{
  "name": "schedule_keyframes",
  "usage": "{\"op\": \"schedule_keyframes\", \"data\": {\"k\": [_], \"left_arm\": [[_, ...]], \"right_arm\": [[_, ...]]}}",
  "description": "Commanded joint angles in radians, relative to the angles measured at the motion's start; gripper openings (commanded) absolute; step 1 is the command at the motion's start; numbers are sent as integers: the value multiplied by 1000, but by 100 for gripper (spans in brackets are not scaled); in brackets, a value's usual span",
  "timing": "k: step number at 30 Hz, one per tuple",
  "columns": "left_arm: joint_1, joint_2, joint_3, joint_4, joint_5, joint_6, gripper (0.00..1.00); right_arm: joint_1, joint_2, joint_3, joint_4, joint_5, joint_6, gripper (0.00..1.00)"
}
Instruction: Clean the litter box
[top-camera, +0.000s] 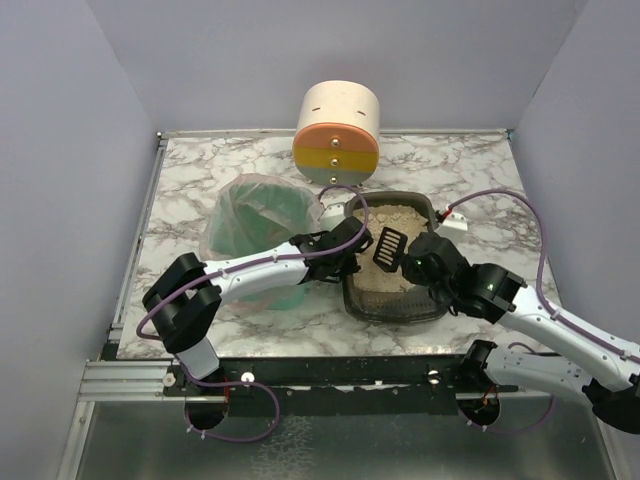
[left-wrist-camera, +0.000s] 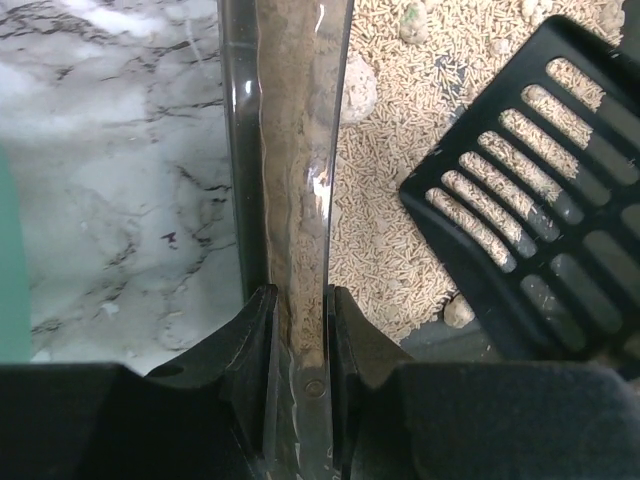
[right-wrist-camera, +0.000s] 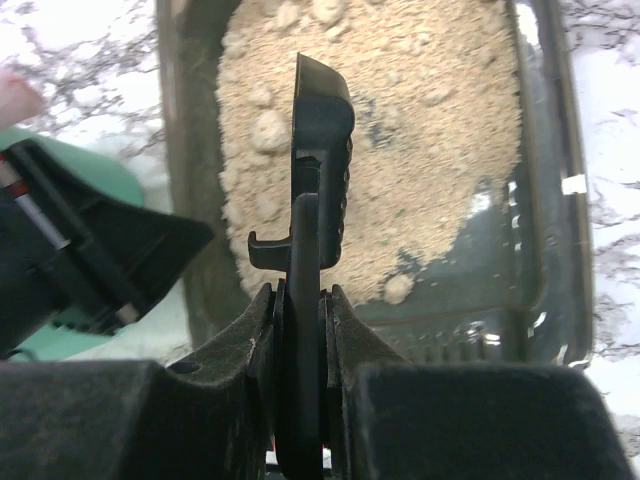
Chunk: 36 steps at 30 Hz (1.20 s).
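The dark grey litter box (top-camera: 431, 212) with beige litter sits mid-table, right of the green bin. My left gripper (top-camera: 352, 258) is shut on the box's left wall (left-wrist-camera: 300, 180), one finger (left-wrist-camera: 255, 340) outside and one inside. My right gripper (top-camera: 412, 262) is shut on the handle of a black slotted scoop (top-camera: 388, 246), held on edge over the litter (right-wrist-camera: 322, 140). The scoop's slotted blade (left-wrist-camera: 530, 200) hangs above the litter in the left wrist view. Several pale clumps lie in the litter, one (right-wrist-camera: 398, 289) near the bare front part of the box floor.
A green bin (top-camera: 262, 225) with a clear bag liner stands left of the box, touching my left arm. A cream, orange and yellow cylinder (top-camera: 337, 133) lies at the back of the marble table (top-camera: 180, 200). Grey walls close in both sides.
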Motion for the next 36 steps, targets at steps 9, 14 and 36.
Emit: {"op": "schedule_keyframes", "data": {"k": [9, 14, 36], "left_arm": [[-20, 86, 0, 176, 65, -9, 22], [-20, 103, 21, 177, 101, 29, 42], [-18, 79, 353, -98, 168, 363, 75]], "right_arm": [[-15, -49, 116, -181, -85, -4, 1], [-17, -42, 163, -240, -91, -8, 1], [-303, 141, 80, -130, -484, -34, 1]]}}
